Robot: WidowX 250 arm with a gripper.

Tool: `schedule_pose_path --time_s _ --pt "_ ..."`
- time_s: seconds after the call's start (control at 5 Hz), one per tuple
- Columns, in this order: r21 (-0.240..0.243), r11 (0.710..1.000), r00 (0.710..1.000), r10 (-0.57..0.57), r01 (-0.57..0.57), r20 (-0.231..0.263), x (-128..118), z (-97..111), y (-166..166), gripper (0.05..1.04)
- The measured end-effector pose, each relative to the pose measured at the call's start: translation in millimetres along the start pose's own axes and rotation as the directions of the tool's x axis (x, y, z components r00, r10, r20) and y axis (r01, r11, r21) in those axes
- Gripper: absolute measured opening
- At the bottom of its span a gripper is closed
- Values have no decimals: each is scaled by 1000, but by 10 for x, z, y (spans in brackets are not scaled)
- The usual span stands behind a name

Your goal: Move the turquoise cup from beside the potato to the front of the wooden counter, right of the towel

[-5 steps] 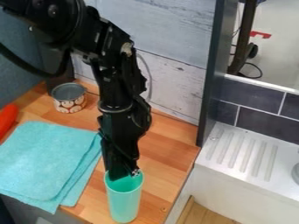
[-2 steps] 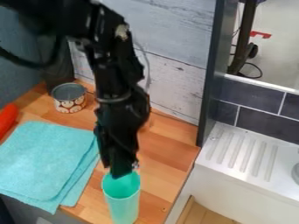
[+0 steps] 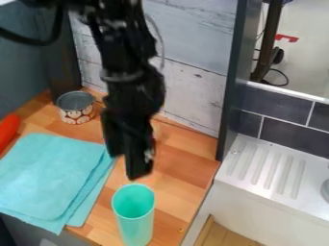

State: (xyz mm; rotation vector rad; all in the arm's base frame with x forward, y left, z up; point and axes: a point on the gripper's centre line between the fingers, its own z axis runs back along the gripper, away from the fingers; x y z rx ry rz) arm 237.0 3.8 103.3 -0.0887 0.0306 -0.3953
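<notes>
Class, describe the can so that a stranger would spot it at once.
Find the wooden counter left of the white sink. Towards its back, behind the turquoise cloth, stands the can. It is short, with a patterned side, unlike the tall, plain green cup nearer the front.

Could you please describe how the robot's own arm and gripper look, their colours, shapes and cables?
The arm is black, with slim, angular sections, a few small pale spots and a rounded collar partway down. A thick black cable curves out beside its upper part. The gripper is also black, long and narrow, with a small pale patch near its lower end.
</notes>
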Motion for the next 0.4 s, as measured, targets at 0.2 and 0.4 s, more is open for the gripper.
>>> schedule_pose_path --time_s 0.2,0.4 --pt "33 999 1000 25 -25 -6 -28 229 136 1009" --pt "105 988 993 113 -116 29 -146 487 377 1007"
